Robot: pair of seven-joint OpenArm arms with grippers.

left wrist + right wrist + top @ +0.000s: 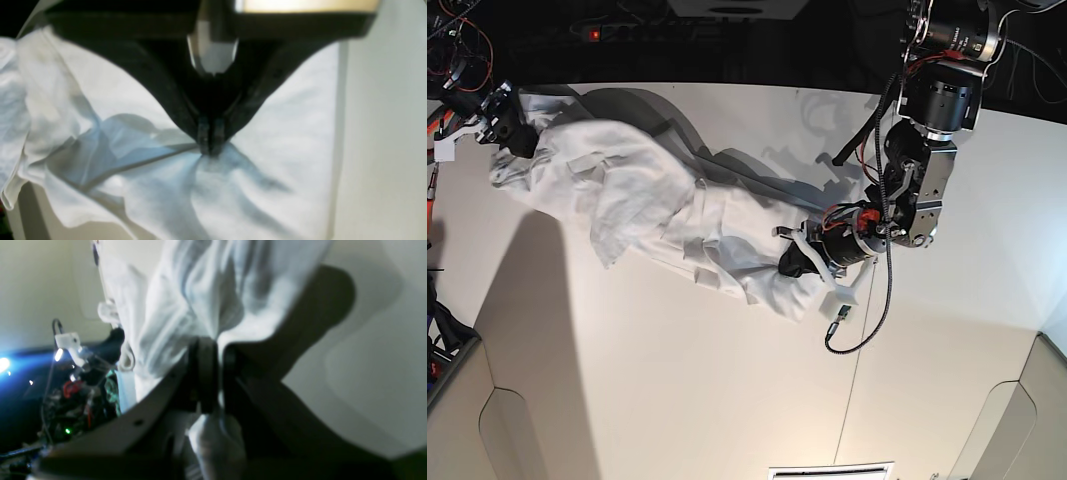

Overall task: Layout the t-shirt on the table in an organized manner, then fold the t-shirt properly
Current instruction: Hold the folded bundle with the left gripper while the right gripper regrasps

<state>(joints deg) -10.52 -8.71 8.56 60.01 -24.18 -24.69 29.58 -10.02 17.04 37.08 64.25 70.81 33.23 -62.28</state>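
The white t-shirt [652,210] lies bunched and wrinkled in a long diagonal band across the table [677,390], stretched between both grippers. My left gripper [791,262] is at its lower right end, and in the left wrist view its fingertips [210,148] are shut on a puckered fold of the t-shirt [283,140]. My right gripper [515,130] is at the upper left end near the table's corner. The right wrist view shows this gripper [216,355] pinching a gathered ridge of the t-shirt [200,296], which hangs away from it.
Cables and lit electronics [76,386] crowd the space past the table's left edge [447,90]. A thin seam [852,390] runs down the table's right part. A black cable [879,310] loops below my left arm. Rounded cut-outs [527,440] mark the near edge.
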